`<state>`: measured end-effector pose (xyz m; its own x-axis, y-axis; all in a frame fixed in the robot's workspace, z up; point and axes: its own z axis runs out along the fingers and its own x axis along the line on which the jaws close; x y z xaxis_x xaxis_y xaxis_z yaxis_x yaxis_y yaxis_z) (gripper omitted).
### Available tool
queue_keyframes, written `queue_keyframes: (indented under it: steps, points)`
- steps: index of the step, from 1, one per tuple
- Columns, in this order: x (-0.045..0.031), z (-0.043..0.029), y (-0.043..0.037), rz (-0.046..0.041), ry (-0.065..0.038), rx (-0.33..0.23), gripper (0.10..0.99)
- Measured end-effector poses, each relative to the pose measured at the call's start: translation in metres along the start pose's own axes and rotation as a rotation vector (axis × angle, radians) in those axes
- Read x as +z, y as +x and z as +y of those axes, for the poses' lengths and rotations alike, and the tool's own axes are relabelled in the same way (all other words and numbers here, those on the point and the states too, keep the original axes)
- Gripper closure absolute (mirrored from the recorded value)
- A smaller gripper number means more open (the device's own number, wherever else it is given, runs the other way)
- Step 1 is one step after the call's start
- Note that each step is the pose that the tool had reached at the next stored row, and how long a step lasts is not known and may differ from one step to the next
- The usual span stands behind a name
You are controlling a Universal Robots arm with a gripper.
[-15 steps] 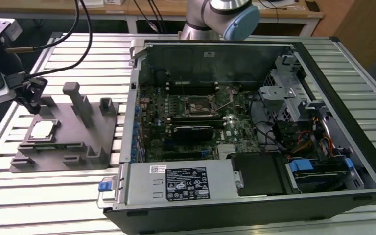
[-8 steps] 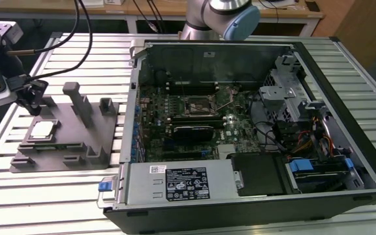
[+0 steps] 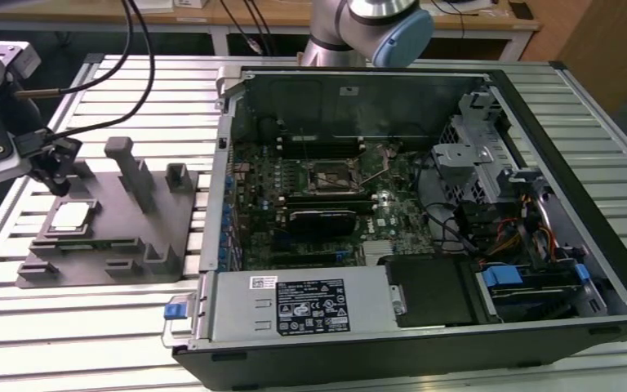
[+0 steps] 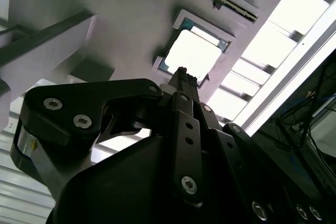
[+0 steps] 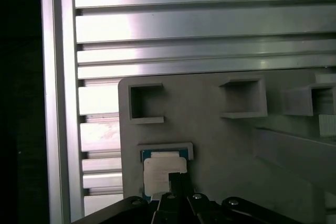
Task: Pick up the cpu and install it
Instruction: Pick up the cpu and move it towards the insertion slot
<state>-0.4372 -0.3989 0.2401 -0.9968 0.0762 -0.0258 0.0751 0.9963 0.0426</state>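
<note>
The cpu (image 3: 71,216), a small square chip with a pale metal top, lies flat in a recess of the grey moulded fixture (image 3: 117,233) on the exterior view's left. It also shows in both wrist views as the cpu (image 4: 194,53) (image 5: 156,170) in its frame. My gripper (image 3: 61,184) hangs just above the chip's far edge, apart from it. Its black fingertips (image 4: 181,73) (image 5: 176,181) are pressed together with nothing between them. The open computer case (image 3: 575,269) holds the motherboard, with the square socket (image 3: 330,173) near its middle.
Upright blocks (image 3: 128,163) rise from the fixture beside my gripper. Black cables (image 3: 128,57) hang over the slatted aluminium table (image 3: 74,327). The case's raised wall (image 3: 226,163) stands between the fixture and the motherboard. Another robot arm base (image 3: 362,28) stands behind the case.
</note>
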Motion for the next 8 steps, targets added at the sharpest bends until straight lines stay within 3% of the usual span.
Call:
queue_keyframes:
  steps: [8]
  points:
    - [0.0078,-0.0004,0.0011,0.0000,0.000,0.000,0.980]
